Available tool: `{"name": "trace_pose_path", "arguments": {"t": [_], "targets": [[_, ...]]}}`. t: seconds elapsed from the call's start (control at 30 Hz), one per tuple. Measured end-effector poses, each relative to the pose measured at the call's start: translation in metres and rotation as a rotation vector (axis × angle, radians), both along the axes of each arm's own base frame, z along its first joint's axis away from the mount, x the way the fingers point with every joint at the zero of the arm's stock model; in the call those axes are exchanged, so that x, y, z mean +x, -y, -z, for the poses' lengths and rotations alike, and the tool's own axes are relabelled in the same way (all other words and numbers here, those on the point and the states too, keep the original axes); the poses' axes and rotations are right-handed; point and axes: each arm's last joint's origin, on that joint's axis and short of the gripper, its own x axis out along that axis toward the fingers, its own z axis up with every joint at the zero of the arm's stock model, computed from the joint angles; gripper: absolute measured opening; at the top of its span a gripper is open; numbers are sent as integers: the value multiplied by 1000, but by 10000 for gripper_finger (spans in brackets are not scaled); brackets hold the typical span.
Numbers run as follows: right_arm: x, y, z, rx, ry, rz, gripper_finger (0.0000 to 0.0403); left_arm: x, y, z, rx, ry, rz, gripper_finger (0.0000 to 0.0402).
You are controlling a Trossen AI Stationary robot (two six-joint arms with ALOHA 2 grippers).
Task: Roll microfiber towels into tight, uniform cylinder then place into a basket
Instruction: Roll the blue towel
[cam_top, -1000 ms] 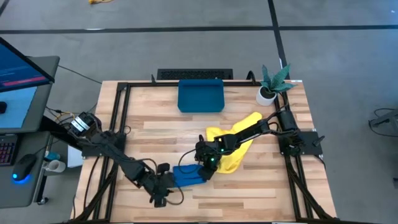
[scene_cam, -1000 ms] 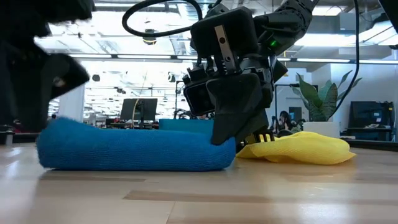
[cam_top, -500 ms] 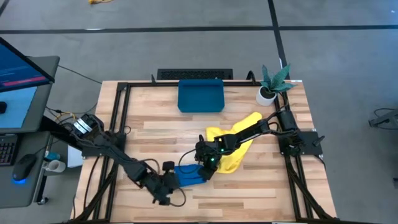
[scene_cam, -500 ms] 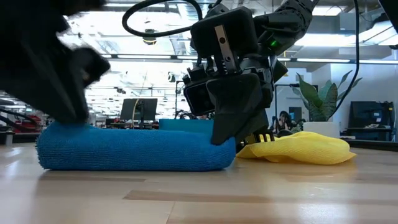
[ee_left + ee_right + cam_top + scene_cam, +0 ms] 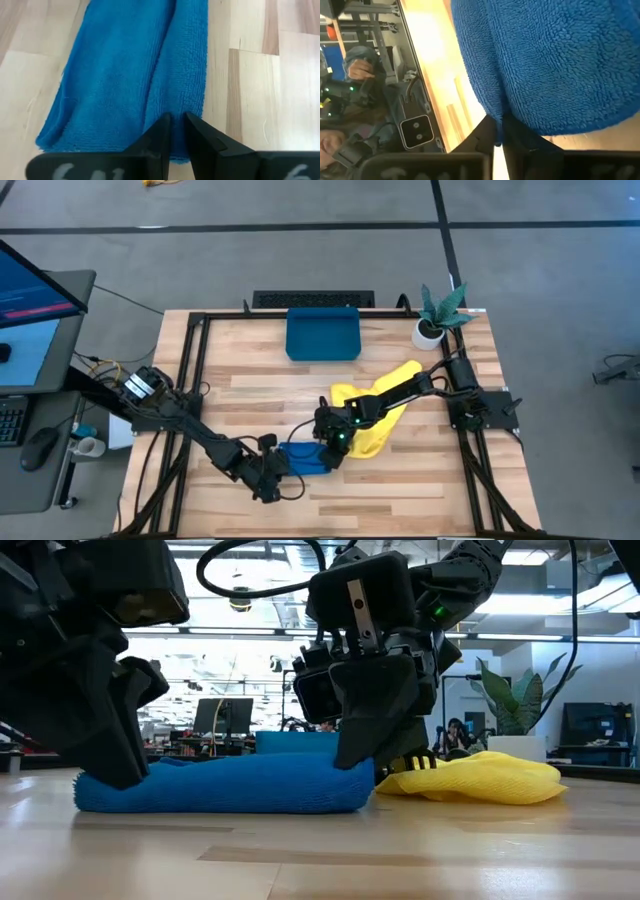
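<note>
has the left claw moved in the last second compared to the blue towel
Yes. In the high view the left claw has slid rightward along the wooden table, from beyond the rolled blue microfiber towel's left end onto it.

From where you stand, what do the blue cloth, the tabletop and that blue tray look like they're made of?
The blue cloth looks like soft microfiber: fuzzy looped pile, matte, sagging into folds. The tabletop seems to be pale wood planks, with visible grain and seams and a light sheen. The blue tray looks like smooth moulded plastic, though that's less certain from above.
</note>
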Motion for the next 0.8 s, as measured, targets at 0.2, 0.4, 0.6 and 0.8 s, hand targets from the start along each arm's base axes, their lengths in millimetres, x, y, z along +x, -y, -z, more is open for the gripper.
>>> {"name": "trace_pose_path", "arguments": {"t": [0.2,0.4,0.6,0.8], "targets": [[0,-1,-1,24,-9,-4,114,2,-4,0,-33,-27,2,43],[-3,5,-10,63,-38,-1,150,2,-4,1,-47,-34,-2,43],[-7,6,-40,26,58,-26,148,2,-4,1,-61,-42,-12,43],[-25,-2,-74,-201,210,-119,135,2,-4,1,-81,-38,-35,43]]}}
